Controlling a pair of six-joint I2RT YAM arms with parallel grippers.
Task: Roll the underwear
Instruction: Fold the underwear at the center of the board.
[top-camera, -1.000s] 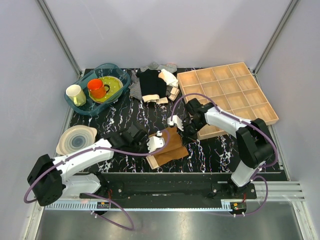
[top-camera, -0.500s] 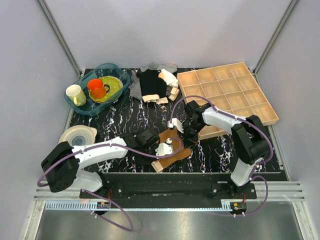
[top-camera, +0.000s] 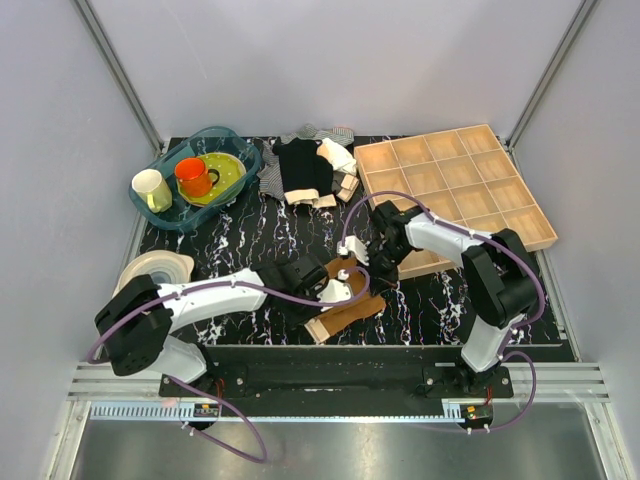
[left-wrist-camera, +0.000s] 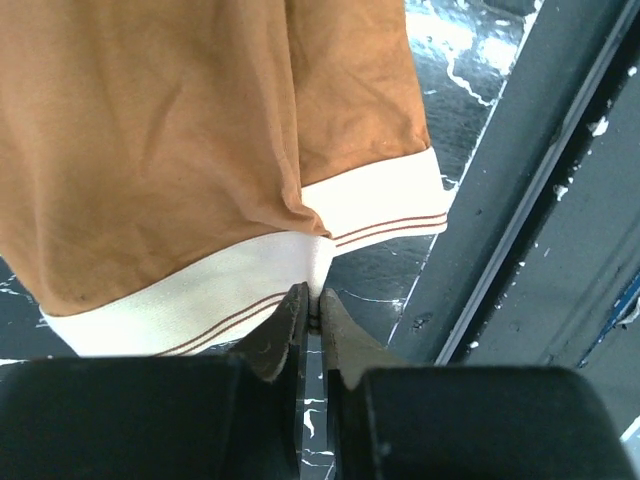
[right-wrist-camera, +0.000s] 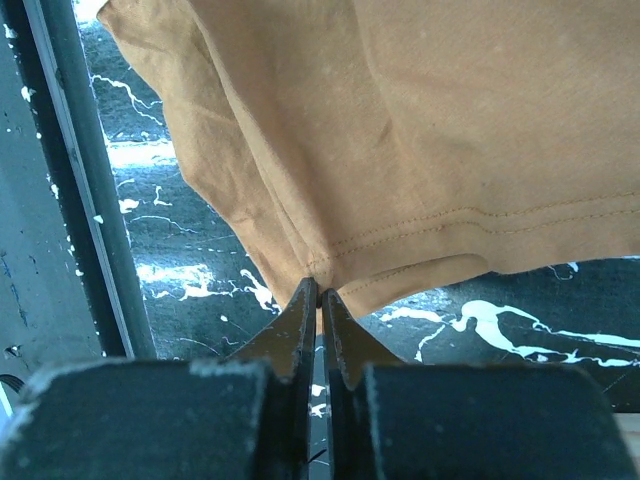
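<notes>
Marbled table (top-camera: 250, 225) holds the underwear (top-camera: 358, 306), pinched by left fingers (left-wrist-camera: 285, 335) and right fingers (right-wrist-camera: 290, 330), beside wooden tray (top-camera: 440, 180).

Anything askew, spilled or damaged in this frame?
Nothing spilled or damaged. The underwear sits skewed near the front edge of the table, waistband toward the rail, not yet rolled. The left gripper pinches the waistband, the right gripper a hem fold. Nothing else stands out.

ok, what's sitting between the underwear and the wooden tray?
The right end effector, shut on the hem of the underwear; otherwise bare marble tabletop up to the wooden tray. The top view shows it.
</notes>
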